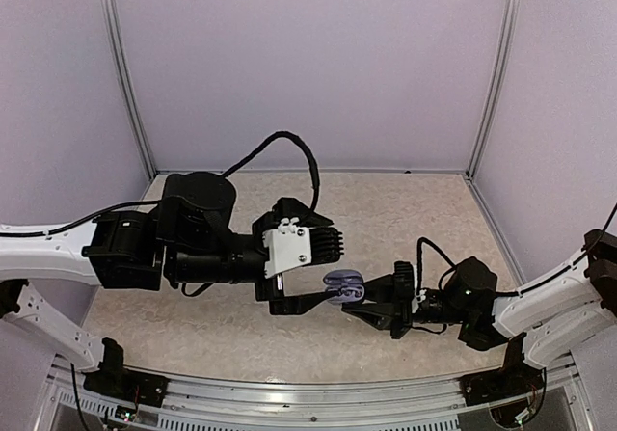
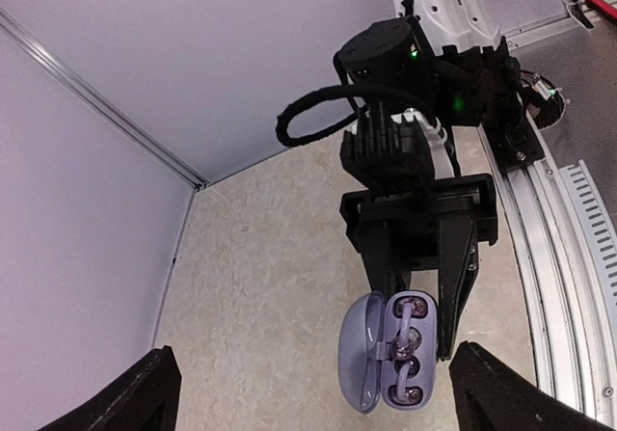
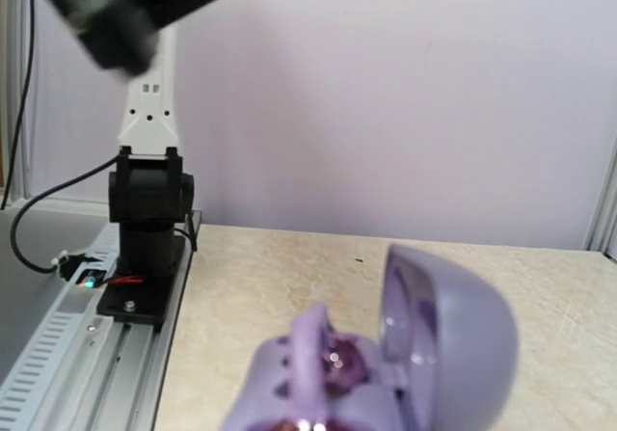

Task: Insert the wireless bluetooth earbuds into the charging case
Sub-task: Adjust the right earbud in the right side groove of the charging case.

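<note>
An open purple charging case (image 1: 343,282) is held over the front middle of the table. My right gripper (image 1: 364,299) is shut on its base, one black finger (image 2: 455,286) on each side. In the left wrist view the case (image 2: 364,354) has its lid swung left, and two purple earbuds (image 2: 409,339) with ear hooks lie in its wells. It fills the bottom of the right wrist view (image 3: 415,363), blurred. My left gripper (image 1: 321,275) is open wide and empty, its fingers (image 2: 145,392) spread just short of the case. No white earbuds are in view.
The beige table (image 1: 405,214) is boxed in by pale walls with metal corner posts (image 1: 492,74). An aluminium rail (image 1: 318,402) runs along the near edge with the arm bases. A black cable (image 1: 289,147) loops over the left arm.
</note>
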Controlling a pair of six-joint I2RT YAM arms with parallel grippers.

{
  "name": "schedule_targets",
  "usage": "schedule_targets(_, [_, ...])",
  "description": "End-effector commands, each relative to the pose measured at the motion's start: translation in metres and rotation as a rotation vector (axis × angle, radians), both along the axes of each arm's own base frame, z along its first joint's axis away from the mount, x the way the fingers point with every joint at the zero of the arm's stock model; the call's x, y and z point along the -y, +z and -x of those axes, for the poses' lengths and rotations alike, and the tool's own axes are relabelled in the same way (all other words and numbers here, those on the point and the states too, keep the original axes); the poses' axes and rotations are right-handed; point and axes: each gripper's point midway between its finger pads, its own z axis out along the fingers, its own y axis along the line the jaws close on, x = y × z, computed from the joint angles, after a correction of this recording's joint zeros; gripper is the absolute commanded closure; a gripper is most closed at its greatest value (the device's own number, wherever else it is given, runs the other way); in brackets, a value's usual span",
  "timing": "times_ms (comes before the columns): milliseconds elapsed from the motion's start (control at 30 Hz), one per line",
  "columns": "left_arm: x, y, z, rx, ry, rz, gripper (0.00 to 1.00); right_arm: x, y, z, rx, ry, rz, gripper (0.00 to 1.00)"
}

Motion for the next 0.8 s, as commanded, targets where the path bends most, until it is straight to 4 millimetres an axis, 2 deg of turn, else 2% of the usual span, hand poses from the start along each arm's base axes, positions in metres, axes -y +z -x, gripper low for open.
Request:
schedule_targets(0, [-0.014,0.002,-0.018,-0.135,0.028,0.106,0.01,-0.002,0.015,0.009,0.025,0.041,-0.046,1.0])
schedule_targets(133, [-0.017,-0.015,-0.019,-0.21,-0.027,0.084,0.01,-0.001,0.023,0.011,0.036,0.055,-0.056,1.0])
schedule_targets(333, [-0.008,-0.037,-0.01,-0.246,-0.088,0.029,0.01,-0.002,0.031,0.013,0.043,0.066,-0.066,1.0])
schedule_targets(533, [0.003,-0.052,0.02,-0.205,-0.189,-0.036,0.01,-0.002,0.035,0.012,0.032,0.06,-0.081,1.0])
schedule_targets(667, [0.009,-0.057,0.039,-0.168,-0.231,-0.082,0.08,-0.001,0.038,0.01,0.017,0.054,-0.091,1.0])
schedule_targets(767, [0.01,-0.059,0.045,-0.133,-0.236,-0.097,0.12,0.002,0.04,0.009,-0.003,0.053,-0.104,1.0])
